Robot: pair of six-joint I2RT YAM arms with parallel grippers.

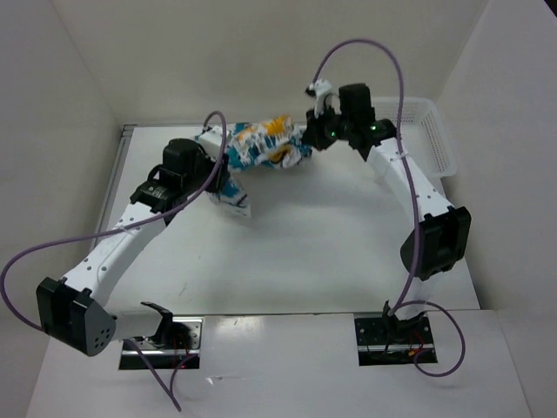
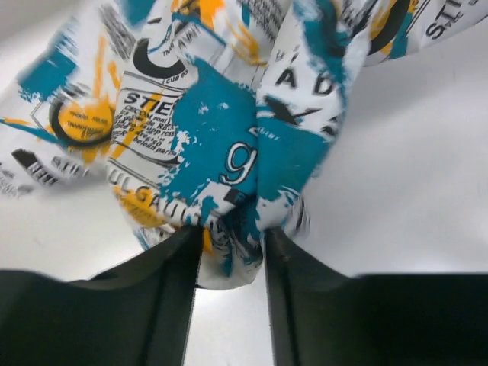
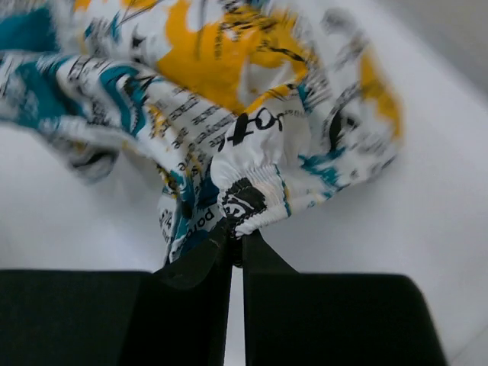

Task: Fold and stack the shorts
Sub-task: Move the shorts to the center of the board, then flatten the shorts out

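Teal-print shorts (image 1: 258, 144) bunched at table's (image 1: 331, 244) 12 o'clock, left gripper (image 2: 229, 238) pinching a wad at 10, right gripper (image 3: 235, 242) clamped on the elastic edge at 1: pull apart evenly, hold both bites, spread flat before folding.

Robotics lab test cell

Two white-and-black robot arms, the left arm (image 1: 130, 231) and the right arm (image 1: 418, 187), are bolted to metal base plates (image 1: 161, 338) at the near edge of a bare white table (image 1: 331, 252). Purple cables (image 1: 361, 42) loop loose from their bases and wrists. Plain white panels (image 1: 261, 52) box the table in on the far side and both flanks, like a recording booth. Small green indicator lights (image 1: 333, 132) glow at the right arm's wrist. The only household things are printed shorts (image 1: 261, 144) and a white plastic lattice basket (image 1: 444, 139) in the far right corner. There is no furniture or decoration of a home, shop or office.
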